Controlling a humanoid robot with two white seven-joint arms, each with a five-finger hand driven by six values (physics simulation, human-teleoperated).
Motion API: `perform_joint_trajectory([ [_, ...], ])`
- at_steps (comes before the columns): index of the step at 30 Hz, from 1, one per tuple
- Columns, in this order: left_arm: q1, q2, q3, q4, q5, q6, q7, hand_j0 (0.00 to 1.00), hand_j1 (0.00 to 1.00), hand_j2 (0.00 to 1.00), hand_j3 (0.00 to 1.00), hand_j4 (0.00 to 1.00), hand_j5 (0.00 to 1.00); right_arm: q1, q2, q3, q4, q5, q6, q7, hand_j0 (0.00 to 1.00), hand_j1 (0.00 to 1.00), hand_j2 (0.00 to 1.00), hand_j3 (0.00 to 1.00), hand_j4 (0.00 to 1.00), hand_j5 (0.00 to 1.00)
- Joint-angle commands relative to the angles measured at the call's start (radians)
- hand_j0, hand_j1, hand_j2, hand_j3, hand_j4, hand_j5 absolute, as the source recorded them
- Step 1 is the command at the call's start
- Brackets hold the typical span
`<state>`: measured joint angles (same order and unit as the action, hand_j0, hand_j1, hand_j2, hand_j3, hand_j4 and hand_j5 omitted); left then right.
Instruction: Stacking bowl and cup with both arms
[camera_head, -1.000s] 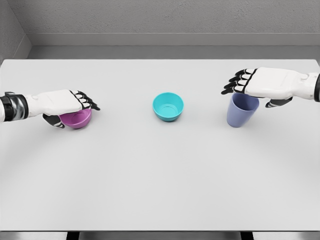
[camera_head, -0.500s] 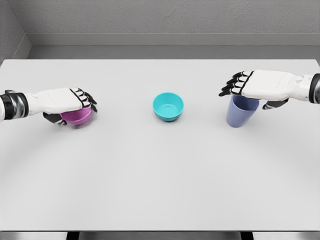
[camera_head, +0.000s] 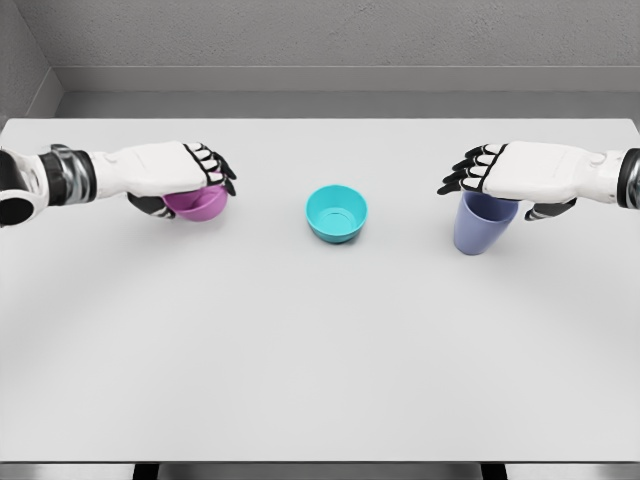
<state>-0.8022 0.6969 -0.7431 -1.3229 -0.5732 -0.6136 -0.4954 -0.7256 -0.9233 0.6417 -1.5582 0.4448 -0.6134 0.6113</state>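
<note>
A purple bowl (camera_head: 203, 206) hangs slightly tilted just above the white table (camera_head: 320, 350), left of centre, and my left hand (camera_head: 188, 186) is shut on it, fingers over the rim and thumb underneath. A teal bowl (camera_head: 336, 213) stands upright at the table's middle, to the right of the purple one and apart from it. At the right a blue cup (camera_head: 481, 230) stands upright. My right hand (camera_head: 500, 190) lies over the cup's rim, palm down, fingers stretched out to the left past it and thumb beside its right wall.
The table's far edge meets a grey wall at the back. Its front edge runs along the bottom of the view. Nothing else stands on the surface.
My left hand has lifted the purple bowl off the table and carried it right and farther back, toward the teal bowl. The right hand and blue cup have barely moved.
</note>
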Motion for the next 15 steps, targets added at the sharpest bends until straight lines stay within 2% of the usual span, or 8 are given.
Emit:
perform_joint_trajectory([
  [1, -0.003, -0.042, -0.013, -0.001, 0.007, 0.003, 0.001, 0.67, 0.67, 0.67, 0.67, 0.67, 0.67, 0.0, -0.002, -0.001, 0.0, -0.003, 0.003, 0.0, 1.0, 1.0, 1.0, 1.0, 1.0, 1.0],
  [3, -0.031, -0.072, -0.038, -0.001, 0.007, 0.003, 0.003, 0.67, 0.67, 0.67, 0.67, 0.67, 0.67, 0.0, -0.002, -0.001, -0.002, -0.003, 0.003, 0.0, 1.0, 1.0, 1.0, 1.0, 1.0, 1.0],
  [15, -0.098, -0.203, -0.047, 0.002, 0.004, 0.003, 0.003, 0.67, 0.67, 0.67, 0.67, 0.67, 0.67, 0.0, -0.002, 0.015, -0.01, -0.003, 0.003, 0.0, 1.0, 1.0, 1.0, 1.0, 1.0, 1.0],
])
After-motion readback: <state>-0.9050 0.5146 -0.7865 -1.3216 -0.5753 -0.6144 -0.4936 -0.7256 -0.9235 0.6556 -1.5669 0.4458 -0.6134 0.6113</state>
